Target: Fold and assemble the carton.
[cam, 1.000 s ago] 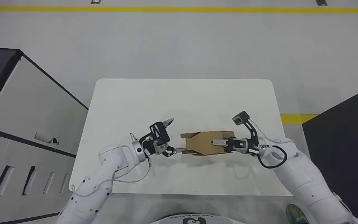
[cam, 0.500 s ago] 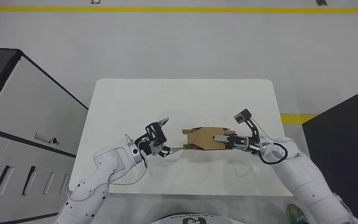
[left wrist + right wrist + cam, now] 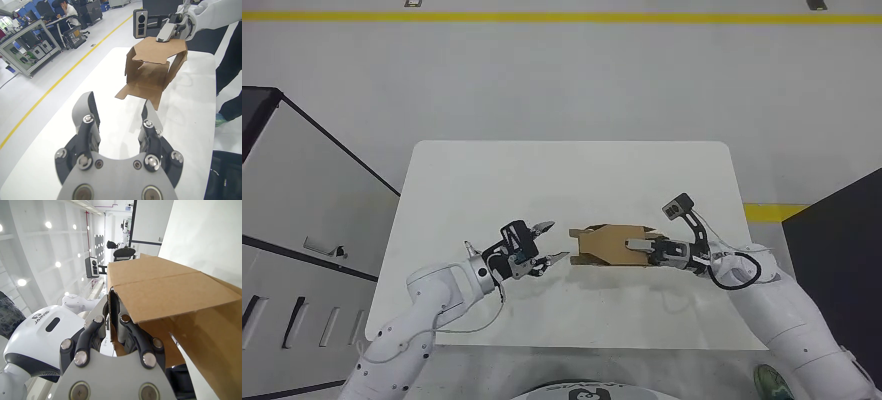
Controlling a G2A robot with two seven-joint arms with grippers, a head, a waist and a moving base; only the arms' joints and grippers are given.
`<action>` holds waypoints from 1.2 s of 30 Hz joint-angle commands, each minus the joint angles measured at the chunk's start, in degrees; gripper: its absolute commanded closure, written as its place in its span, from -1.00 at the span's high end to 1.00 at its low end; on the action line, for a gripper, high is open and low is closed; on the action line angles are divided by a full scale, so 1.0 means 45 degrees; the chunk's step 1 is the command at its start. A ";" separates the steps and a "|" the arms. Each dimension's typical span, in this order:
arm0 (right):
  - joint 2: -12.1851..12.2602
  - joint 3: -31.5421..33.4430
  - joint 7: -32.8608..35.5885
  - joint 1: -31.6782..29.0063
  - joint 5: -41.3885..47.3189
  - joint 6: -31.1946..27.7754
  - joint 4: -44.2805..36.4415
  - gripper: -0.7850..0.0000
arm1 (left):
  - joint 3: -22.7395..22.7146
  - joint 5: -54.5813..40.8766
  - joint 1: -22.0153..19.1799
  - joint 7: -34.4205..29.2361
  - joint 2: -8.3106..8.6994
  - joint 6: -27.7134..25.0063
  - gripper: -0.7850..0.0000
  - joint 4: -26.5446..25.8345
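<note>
Squaring up the carton (image 3: 610, 245) is the step I judge you to be in: the right jaws hold it above the table (image 3: 642, 170) as a half-raised sleeve, leaning rather than square, with neither end closed yet. The right jaws are clamped on its top panel (image 3: 160, 49) at the end farthest from the left jaws. In the right wrist view you can see the cardboard edge pinched between the 2 fingers (image 3: 122, 332). The left jaws are spread wide and hold nothing. The carton's open end faces straight into them, near but not touching. Just ahead of their tips the bottom flap (image 3: 138, 92) sticks out above the table, 1 side wall (image 3: 130, 66) stands up beside the opening, and the notched front edge of the top panel hangs over it.

Your next move, as I read it, belongs to the left arm (image 3: 447, 290): bring the open jaws forward to a flap at that mouth and fold it inward while the right jaws brace the sleeve. Watch the lean, since a push on a skewed sleeve may flatten it.

Both arms lie low over the table, forearms angled inward, wrists pointing at each other with the carton between them. The right arm (image 3: 762, 290) has its wrist about level with the top panel.
</note>
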 commanded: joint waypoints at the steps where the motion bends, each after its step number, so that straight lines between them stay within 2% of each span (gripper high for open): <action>1: -0.0009 0.0055 0.0290 0.0037 0.0289 0.0087 0.0029 -1.00 | 0.0098 -0.0411 -0.0086 -0.0047 -0.0015 -0.0131 -1.00 -0.0110; 7: -0.0013 0.0054 0.0198 0.0026 0.0283 0.0123 0.0011 -1.00 | 0.0133 -0.0438 -0.0153 -0.0062 -0.0026 0.0047 -1.00 -0.0152; 10: -0.0043 0.0060 -0.0266 -0.0068 0.0360 0.0611 -0.0263 -1.00 | 0.0296 -0.0501 -0.0209 -0.0107 -0.0027 -0.0104 -1.00 -0.0178; 19: -0.0115 0.0036 -0.0153 0.0080 0.0369 0.1510 -0.0330 -1.00 | 0.0699 -0.0661 -0.0455 -0.0167 -0.0039 -0.0251 -1.00 -0.0166; 36: -0.0312 0.0031 -0.0680 0.0302 0.0194 0.1851 -0.0136 -1.00 | 0.1326 -0.0546 -0.0755 -0.0232 -0.0002 -0.0802 -1.00 -0.0257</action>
